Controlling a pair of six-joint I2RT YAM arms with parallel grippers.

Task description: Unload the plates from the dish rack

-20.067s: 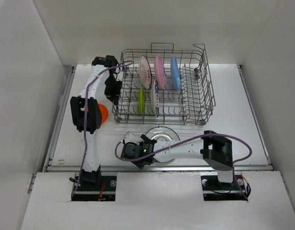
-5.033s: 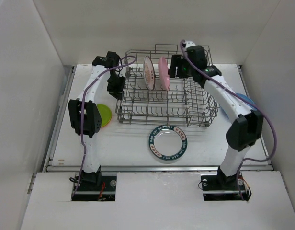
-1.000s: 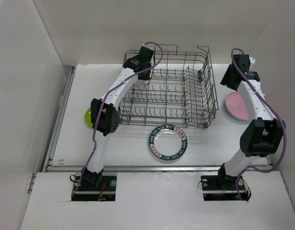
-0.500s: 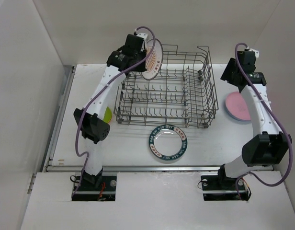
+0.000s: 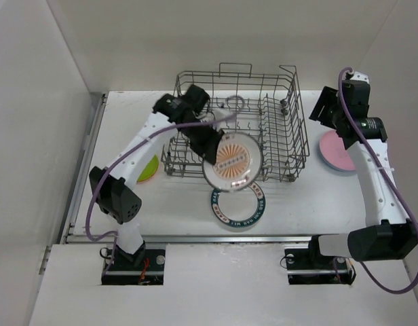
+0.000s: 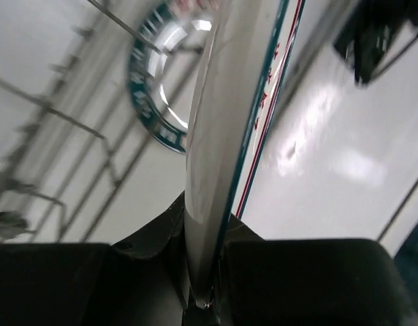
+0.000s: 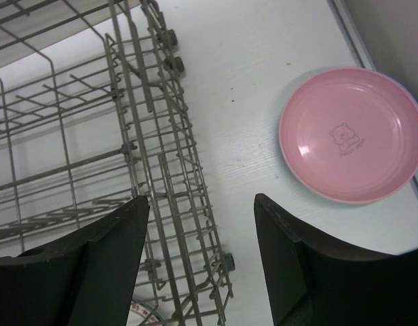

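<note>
**A:** What has the left gripper (image 6: 204,268) got?

**B:** It's pinched tight on the rim of a white plate (image 5: 233,163) with a teal-and-red edge. On my wrist camera the plate runs edge-on, straight out from the gripper.

**A:** And where is that plate?

**B:** In the air, tilted so that its orange rayed middle faces the overhead camera, over the near wall of the dish rack (image 5: 267,129). From above, its lower edge overlaps a different plate (image 5: 239,212), which lies flat on the tabletop (image 5: 297,197) just in front of the rack.

**A:** So the set-down spot is on the near side of the gripper?

**B:** I'd say so: toward me and down. From above I can't judge how high it hangs over the flat plate, so I'd lower slowly.

**A:** The other arm?

**B:** The right gripper (image 7: 199,200) is spread and carries nothing, above the rack's right wall, with the pink plate (image 7: 351,132) lying beyond it on the tabletop. The left is plainly the nearer one.

**A:** Anything left in the rack?

**B:** I see no plate among the tines. A lime green plate (image 5: 149,168) lies just to its left.
</note>
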